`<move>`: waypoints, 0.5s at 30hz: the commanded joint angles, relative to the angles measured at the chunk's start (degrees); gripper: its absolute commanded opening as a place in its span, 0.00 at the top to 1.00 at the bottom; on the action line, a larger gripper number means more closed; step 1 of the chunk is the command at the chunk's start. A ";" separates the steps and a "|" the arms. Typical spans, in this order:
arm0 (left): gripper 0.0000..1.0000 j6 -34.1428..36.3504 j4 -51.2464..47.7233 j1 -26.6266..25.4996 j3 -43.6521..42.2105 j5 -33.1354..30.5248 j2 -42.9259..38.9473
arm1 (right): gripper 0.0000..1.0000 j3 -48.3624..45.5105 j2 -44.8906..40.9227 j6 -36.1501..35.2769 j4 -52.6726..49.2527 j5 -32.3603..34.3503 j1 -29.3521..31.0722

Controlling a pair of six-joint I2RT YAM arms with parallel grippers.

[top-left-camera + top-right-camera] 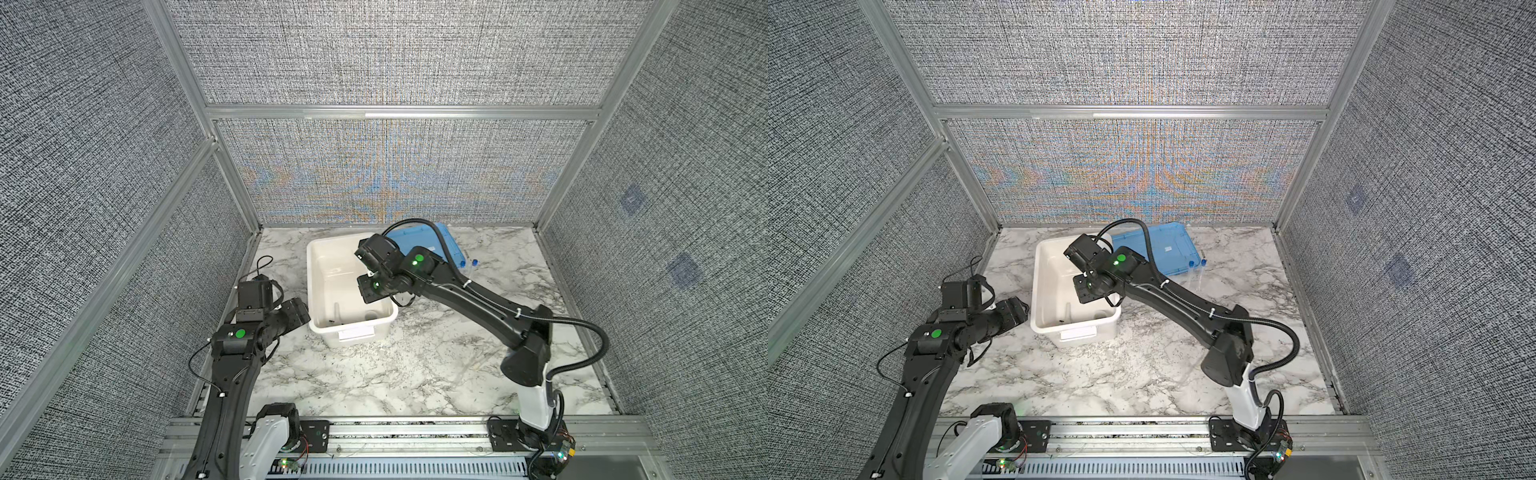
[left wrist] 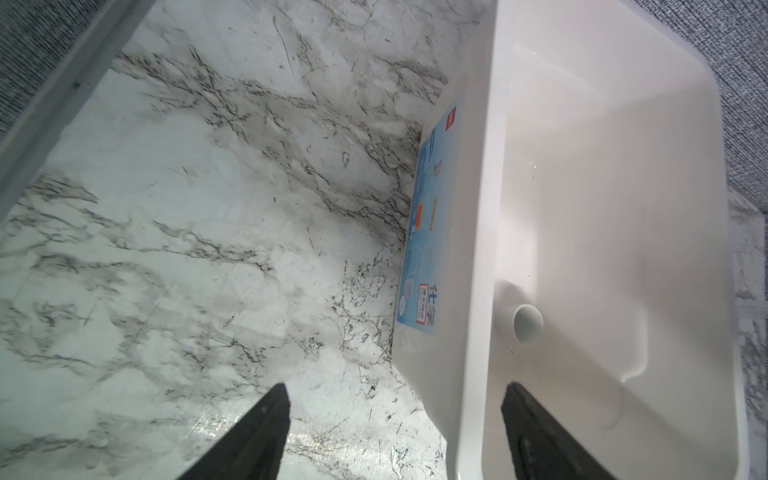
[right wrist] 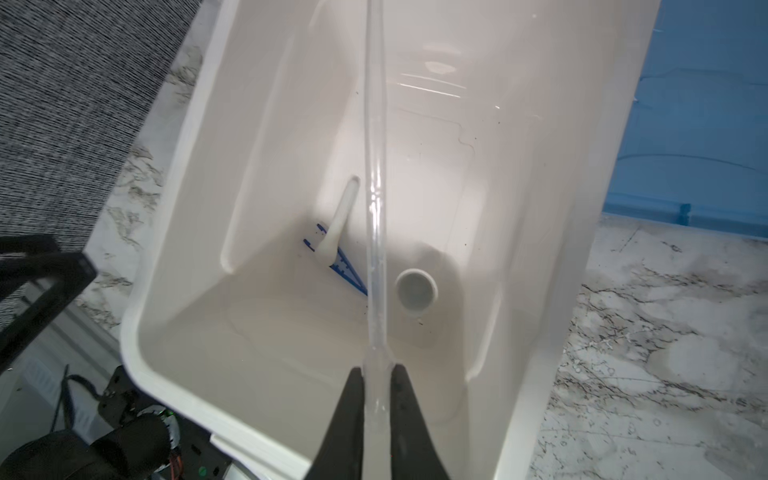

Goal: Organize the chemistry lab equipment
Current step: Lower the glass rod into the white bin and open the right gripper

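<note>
right gripper is clamped on a clear pipette, hung over the white tub so it'll drop in by the blue tweezers and round dish. left gripper is spread wide, empty and still moving just above the tub's left wall. two blue-capped tubes sit out by the blue lid.

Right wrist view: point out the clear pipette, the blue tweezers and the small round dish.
clear pipette [image 3: 376, 208], right wrist view, middle of its thin stem.
blue tweezers [image 3: 351, 276], right wrist view, exposed arms near the joined end.
small round dish [image 3: 416, 292], right wrist view, centre of its hollow.
</note>
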 commanded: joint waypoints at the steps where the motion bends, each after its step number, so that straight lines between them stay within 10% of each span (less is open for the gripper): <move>1: 0.18 1.71 1.57 1.35 -1.46 2.71 -0.73 | 0.88 2.57 3.57 0.44 -6.07 2.84 0.04; 15: 0.17 -0.15 6.87 1.77 -5.04 8.96 -1.61 | 0.89 14.32 20.11 13.70 -17.20 8.88 -2.33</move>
